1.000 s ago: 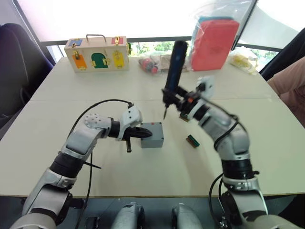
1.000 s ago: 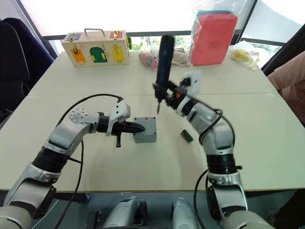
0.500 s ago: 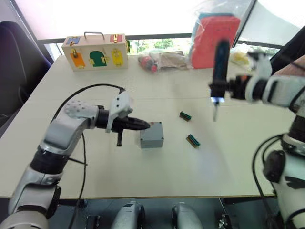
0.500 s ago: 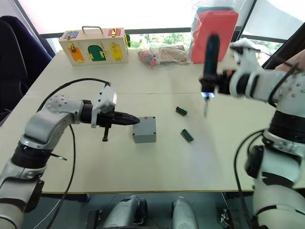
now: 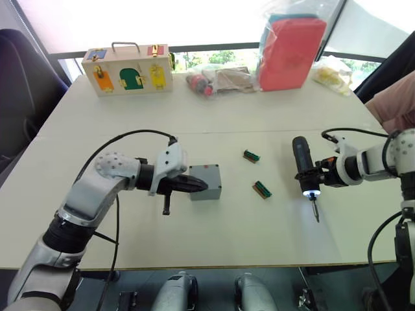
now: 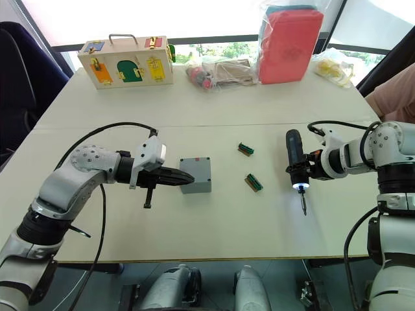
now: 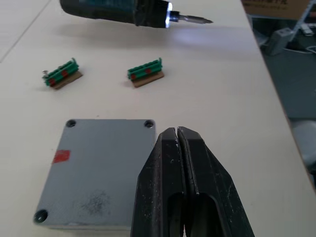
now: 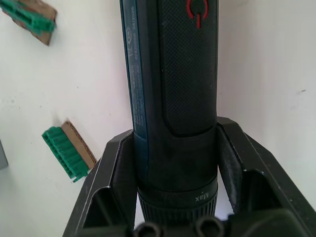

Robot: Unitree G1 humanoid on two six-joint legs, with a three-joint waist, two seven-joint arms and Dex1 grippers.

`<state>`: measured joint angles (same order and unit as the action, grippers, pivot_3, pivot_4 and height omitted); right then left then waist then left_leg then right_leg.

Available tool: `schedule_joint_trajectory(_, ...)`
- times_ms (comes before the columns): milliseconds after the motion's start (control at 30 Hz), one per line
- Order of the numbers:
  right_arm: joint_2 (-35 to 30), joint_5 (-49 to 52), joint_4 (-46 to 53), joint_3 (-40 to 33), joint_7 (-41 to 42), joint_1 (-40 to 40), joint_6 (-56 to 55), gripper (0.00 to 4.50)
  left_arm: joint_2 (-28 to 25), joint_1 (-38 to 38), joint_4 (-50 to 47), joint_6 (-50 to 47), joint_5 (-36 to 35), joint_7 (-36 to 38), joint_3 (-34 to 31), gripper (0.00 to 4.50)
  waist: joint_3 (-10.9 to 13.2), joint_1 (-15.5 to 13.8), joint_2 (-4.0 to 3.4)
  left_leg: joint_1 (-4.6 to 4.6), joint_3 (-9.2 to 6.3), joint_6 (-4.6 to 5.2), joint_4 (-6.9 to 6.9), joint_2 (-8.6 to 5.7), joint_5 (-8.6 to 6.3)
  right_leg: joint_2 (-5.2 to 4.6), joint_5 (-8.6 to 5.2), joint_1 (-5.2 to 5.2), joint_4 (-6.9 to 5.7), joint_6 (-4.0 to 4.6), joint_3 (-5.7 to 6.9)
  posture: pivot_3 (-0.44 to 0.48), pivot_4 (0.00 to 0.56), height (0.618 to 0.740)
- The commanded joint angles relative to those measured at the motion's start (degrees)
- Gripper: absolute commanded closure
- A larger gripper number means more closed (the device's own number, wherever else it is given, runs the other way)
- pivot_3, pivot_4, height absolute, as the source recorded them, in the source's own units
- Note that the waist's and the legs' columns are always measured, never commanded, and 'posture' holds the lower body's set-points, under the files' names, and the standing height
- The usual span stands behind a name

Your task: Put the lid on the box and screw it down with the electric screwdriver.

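While lid (image 7: 98,170) sits on box (image 5: 206,183) mid-table, left gripper (image 5: 198,185) clenched empty above it; right gripper (image 5: 310,176) grasps electric screwdriver (image 5: 303,167) well aside. Next: screwdriver released onto table there.

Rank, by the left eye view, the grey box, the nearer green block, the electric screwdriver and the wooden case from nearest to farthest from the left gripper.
1. grey box, at the left gripper tips.
2. green block, to its right.
3. electric screwdriver, farther right.
4. wooden case, far edge.
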<state>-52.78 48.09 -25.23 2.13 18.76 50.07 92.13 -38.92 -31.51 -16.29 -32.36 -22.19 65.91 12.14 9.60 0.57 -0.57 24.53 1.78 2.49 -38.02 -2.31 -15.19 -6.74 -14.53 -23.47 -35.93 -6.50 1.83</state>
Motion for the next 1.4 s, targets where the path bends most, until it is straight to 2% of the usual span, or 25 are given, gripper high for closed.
schedule_joint_trajectory(33,-1.37,-2.86,1.11,1.26,2.91,1.55,0.36,2.66,-1.14,0.44,-3.03,-0.18,-1.03,-0.45,-1.86,4.50,0.03,0.00,0.06,0.00,0.00,0.00,-0.01,-0.01,0.00,0.00,0.00,0.00,0.00,0.00,0.00,0.000,0.150,0.740)
schedule_joint_trajectory(133,-1.19,-4.59,2.33,2.85,4.85,0.88,0.36,2.66,-1.66,0.78,-3.28,-0.06,-1.28,-0.50,-2.03,4.50,0.06,0.05,0.09,0.00,0.00,0.00,-0.04,-0.03,0.00,0.00,0.00,0.01,-0.01,0.00,0.02,0.000,0.150,0.740)
schedule_joint_trajectory(200,-0.90,-6.44,3.30,3.26,5.16,0.32,0.02,1.67,-1.78,0.64,-2.81,0.24,-1.25,-0.62,-2.16,4.50,0.06,0.06,0.09,-0.01,0.00,0.00,-0.04,-0.02,0.00,0.02,0.00,0.01,-0.02,0.00,0.03,0.000,0.150,0.740)
schedule_joint_trajectory(233,-0.80,-7.11,3.59,3.28,5.60,-0.04,-0.16,1.49,-1.77,0.59,-2.38,0.46,-1.17,-0.81,-2.36,4.50,0.06,0.05,0.09,-0.01,0.00,0.00,-0.04,-0.02,0.00,0.03,0.00,0.00,-0.03,-0.01,0.03,0.000,0.150,0.740)
schedule_joint_trajectory(300,-0.60,-8.32,4.04,2.94,6.30,-0.48,-0.68,0.73,-1.83,0.38,-1.17,0.85,-0.98,-1.37,-3.06,4.50,0.06,-0.02,0.10,-0.01,-0.01,0.00,-0.04,-0.02,0.00,0.04,0.00,0.01,-0.04,-0.01,0.04,0.000,0.150,0.740)
schedule_joint_trajectory(367,-0.47,-9.65,4.84,2.29,6.84,-0.50,-2.18,0.18,-1.83,-0.15,0.76,1.21,-0.87,-2.19,-4.16,4.50,0.06,-0.01,0.11,-0.02,-0.01,0.00,-0.07,-0.02,0.00,0.04,0.00,0.03,-0.05,-0.01,0.05,0.000,0.150,0.740)
schedule_joint_trajectory(400,-0.72,-10.38,6.00,2.46,7.34,-0.62,-3.78,0.01,-1.69,-0.39,1.72,1.17,-1.14,-2.60,-4.92,4.50,0.06,0.00,0.11,-0.03,-0.01,0.00,-0.08,-0.02,0.00,0.05,0.00,0.04,-0.06,-0.01,0.05,0.000,0.150,0.740)
schedule_joint_trajectory(533,-0.57,-11.42,11.67,0.11,11.86,0.43,-13.52,0.01,-0.65,-1.75,5.65,-0.09,-2.86,-5.77,-9.68,4.50,0.09,0.06,0.12,-0.03,-0.01,0.00,-0.09,-0.02,0.00,0.09,0.00,0.02,-0.08,-0.03,0.06,0.000,0.150,0.740)
schedule_joint_trajectory(600,-2.02,-11.55,20.28,1.66,19.55,-0.25,-22.19,0.01,-0.67,-2.80,9.22,0.30,-1.24,-9.08,-11.52,4.50,0.12,0.16,0.15,-0.02,-0.01,0.00,-0.09,-0.02,0.00,0.12,0.00,-0.01,-0.10,-0.06,0.06,0.000,0.150,0.740)
schedule_joint_trajectory(667,-3.52,-12.05,28.53,4.86,24.53,-2.32,-25.82,0.01,-1.38,-2.61,11.83,1.85,1.57,-10.73,-10.83,4.50,0.13,0.25,0.14,-0.03,-0.02,0.00,-0.09,0.00,0.00,0.19,0.00,-0.03,-0.11,-0.09,0.05,0.000,0.150,0.740)
schedule_joint_trajectory(833,0.59,-13.81,42.95,9.82,25.96,-10.37,-31.89,0.01,-0.28,0.58,14.40,3.44,4.39,-10.38,-6.99,4.50,0.02,0.08,0.50,-0.11,-0.06,-0.02,-0.08,0.08,0.01,0.27,-0.02,0.07,-0.10,-0.11,0.05,0.000,0.150,0.740)
schedule_joint_trajectory(1033,5.78,-21.97,44.88,16.76,23.77,-13.92,-38.49,0.01,-0.42,2.24,14.45,4.56,6.97,-8.60,-3.42,4.50,0.08,-0.58,0.54,-0.05,-0.06,-0.04,-0.19,-0.06,0.01,0.00,0.02,0.04,-0.15,-0.12,0.05,0.000,0.150,0.740)
schedule_joint_trajectory(1167,9.39,-22.53,45.05,17.32,24.12,-13.87,-38.18,0.01,0.00,2.23,13.68,4.10,7.29,-8.05,-2.86,4.50,0.09,-0.87,0.54,-0.06,-0.09,-0.10,-0.15,-0.04,0.03,-0.03,0.02,0.01,-0.14,-0.11,0.04,0.000,0.150,0.740)
schedule_joint_trajectory(1400,10.99,-24.57,45.55,19.83,25.68,-14.69,-37.70,0.01,1.59,1.99,14.72,5.78,9.32,-8.53,-0.66,4.50,0.08,-1.22,0.54,-0.06,-0.12,-0.18,-0.15,-0.04,0.08,-0.04,0.03,0.03,-0.15,-0.09,0.05,0.000,0.150,0.740)
